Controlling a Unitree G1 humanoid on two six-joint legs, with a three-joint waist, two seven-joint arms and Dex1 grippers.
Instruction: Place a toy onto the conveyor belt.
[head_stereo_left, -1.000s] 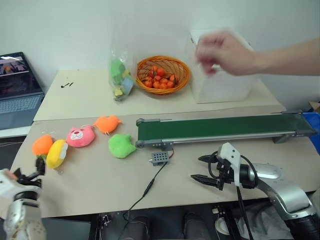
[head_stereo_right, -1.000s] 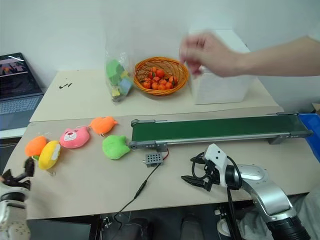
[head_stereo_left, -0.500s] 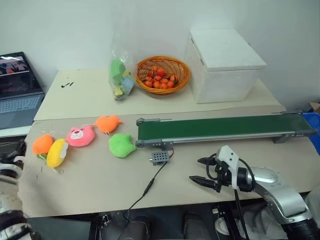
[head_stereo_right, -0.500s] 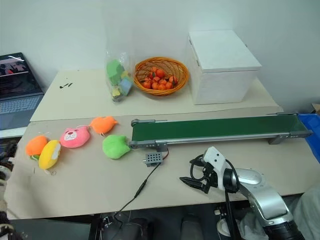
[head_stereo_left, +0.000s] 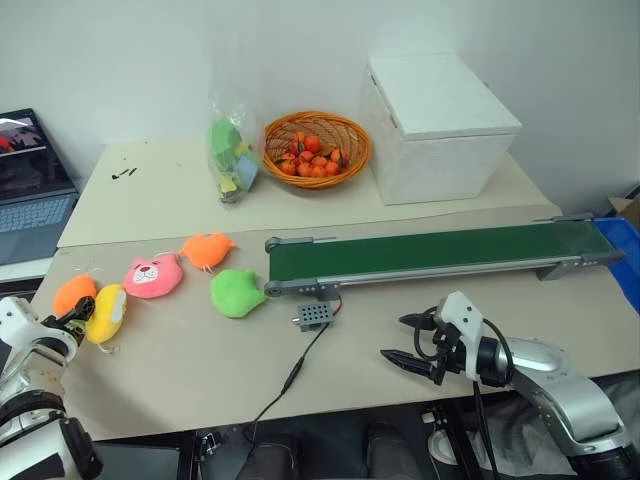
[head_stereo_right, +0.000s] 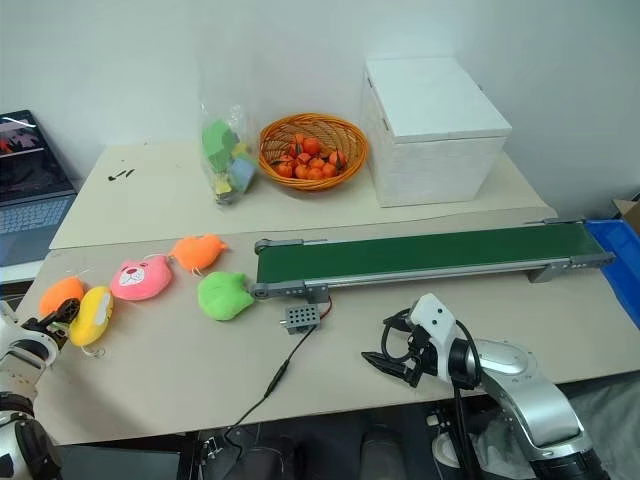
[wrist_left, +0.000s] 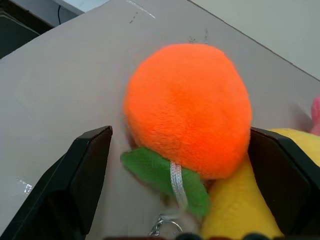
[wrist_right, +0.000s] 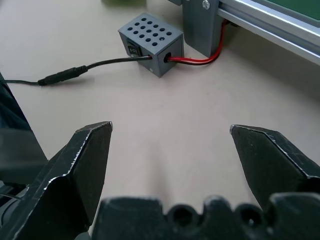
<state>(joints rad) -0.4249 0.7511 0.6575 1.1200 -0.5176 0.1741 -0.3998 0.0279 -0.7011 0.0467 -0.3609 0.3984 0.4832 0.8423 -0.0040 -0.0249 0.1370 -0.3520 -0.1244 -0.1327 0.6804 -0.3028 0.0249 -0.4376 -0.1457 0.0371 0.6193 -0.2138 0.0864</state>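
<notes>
1. Lying at the far left end of the row of plush toys, well to the left of the conveyor belt (head_stereo_left: 440, 252), the toy (head_stereo_left: 74, 294) is seen on the tabletop (head_stereo_left: 200, 370); an orange round body, a green leaf and a cord with a ring are shown in the left wrist view.
2. The toy is touched on its right by a yellow plush (head_stereo_left: 107, 311).
3. The left gripper (wrist_left: 185, 165) is held with its fingers (wrist_left: 85, 170) spread wide, one on each side of the toy; no contact with the toy can be made out.
4. The right gripper (head_stereo_left: 408, 340) is held just above the tabletop, nearer the robot than the conveyor belt, with its fingers (wrist_right: 85, 165) wide apart and nothing between them.
5. Further along the row towards the conveyor belt, a pink plush (head_stereo_left: 154, 276), a plain orange plush (head_stereo_left: 210, 248) and a green plush (head_stereo_left: 236, 292) are seen.
6. A small grey box (head_stereo_left: 314, 317) with a black cable (head_stereo_left: 290, 380) is placed just in front of the conveyor belt's left end.
7. Behind the conveyor belt, a wicker basket (head_stereo_left: 345, 170), a clear bag (head_stereo_left: 228, 150) and a white box (head_stereo_left: 440, 130) are set.
</notes>
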